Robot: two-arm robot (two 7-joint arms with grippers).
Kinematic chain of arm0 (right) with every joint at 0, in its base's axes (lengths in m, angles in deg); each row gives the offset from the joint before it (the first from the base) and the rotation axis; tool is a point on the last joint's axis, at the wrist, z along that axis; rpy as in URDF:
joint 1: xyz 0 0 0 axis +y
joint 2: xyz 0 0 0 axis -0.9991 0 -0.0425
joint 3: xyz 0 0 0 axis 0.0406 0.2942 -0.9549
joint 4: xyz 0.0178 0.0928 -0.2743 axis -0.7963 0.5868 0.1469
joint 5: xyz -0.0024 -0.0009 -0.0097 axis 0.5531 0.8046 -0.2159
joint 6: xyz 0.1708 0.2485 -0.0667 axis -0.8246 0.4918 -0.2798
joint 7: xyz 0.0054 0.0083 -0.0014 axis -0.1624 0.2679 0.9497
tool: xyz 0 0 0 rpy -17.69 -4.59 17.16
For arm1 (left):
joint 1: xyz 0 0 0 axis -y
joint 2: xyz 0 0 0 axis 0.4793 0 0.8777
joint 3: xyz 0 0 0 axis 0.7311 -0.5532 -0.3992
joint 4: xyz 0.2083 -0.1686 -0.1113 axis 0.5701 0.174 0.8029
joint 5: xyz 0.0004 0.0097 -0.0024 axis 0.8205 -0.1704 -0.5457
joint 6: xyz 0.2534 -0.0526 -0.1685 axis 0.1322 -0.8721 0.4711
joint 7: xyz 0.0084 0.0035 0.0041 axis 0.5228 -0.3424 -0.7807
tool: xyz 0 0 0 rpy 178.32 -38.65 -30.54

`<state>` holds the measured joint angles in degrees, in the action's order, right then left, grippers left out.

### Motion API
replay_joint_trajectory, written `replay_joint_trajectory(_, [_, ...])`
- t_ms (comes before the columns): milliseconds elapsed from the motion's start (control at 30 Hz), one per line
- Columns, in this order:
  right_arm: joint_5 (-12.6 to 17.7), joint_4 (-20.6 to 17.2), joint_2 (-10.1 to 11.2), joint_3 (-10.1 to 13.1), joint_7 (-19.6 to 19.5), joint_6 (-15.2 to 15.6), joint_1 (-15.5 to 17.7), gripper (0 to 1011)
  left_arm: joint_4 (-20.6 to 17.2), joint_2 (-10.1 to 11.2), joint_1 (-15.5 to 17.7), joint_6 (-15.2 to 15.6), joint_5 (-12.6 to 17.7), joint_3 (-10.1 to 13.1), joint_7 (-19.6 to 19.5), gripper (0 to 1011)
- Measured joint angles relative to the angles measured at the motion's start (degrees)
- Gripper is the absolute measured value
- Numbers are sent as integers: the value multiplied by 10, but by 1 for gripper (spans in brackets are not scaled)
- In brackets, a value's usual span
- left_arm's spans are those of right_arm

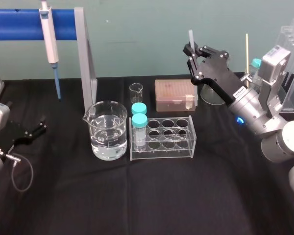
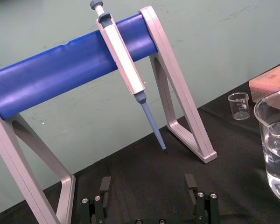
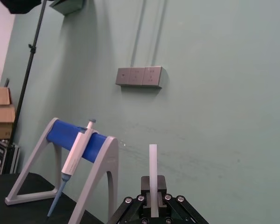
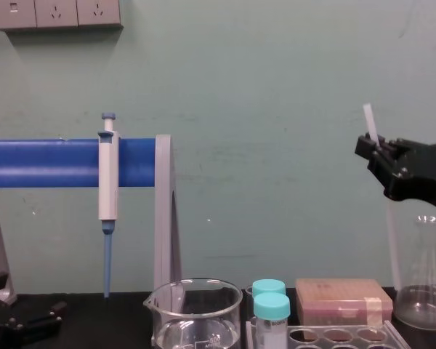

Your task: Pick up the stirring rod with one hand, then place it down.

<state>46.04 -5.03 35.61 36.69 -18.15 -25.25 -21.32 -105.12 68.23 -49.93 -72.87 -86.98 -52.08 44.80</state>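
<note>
While the right arm reaches in over the back right of the black worktop [image 1: 137, 196], the right hand [image 1: 192, 50] is raised well above the surface, its two black fingers pinching the stirring rod [image 1: 190, 37]. The translucent-white rod stands nearly upright, slightly tilted, with its upper end poking out past the fingertips. In the right wrist view it rises straight out of the pinch against the green wall. It is held in the air over the tan pipette-tip box [image 1: 174, 95], near the conical flask [image 4: 425, 273]. Whether its lower end reaches anything cannot be told.

The left hand [image 1: 32, 131] lies low at the left edge of the worktop, fingers spread with nothing between them, facing the pipette [image 2: 123, 60] that hangs on the blue-barred stand [image 2: 51, 74].

At the middle stands a beaker of water [image 1: 108, 129], just beside a clear tube rack [image 1: 161, 139] holding two teal-capped tubes [image 1: 139, 125] at its left end. A small empty beaker [image 1: 136, 92] stands behind the rack.
</note>
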Motion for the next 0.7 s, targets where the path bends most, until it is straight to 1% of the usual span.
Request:
replay_joint_trajectory(133, [13, 20, -10, 8, 10, -5, 1, 78, 0, 0, 0, 0, 0, 0, 0, 1000])
replay_joint_trajectory(200, [14, 24, -14, 11, 13, -4, 1, 78, 0, 0, 0, 0, 0, 0, 0, 1000])
replay_joint_trajectory(367, [13, 26, -18, 16, 13, 3, 3, 78, 0, 0, 0, 0, 0, 0, 0, 1000])
replay_joint_trajectory(700, [13, 26, -18, 15, 13, 3, 3, 78, 0, 0, 0, 0, 0, 0, 0, 1000])
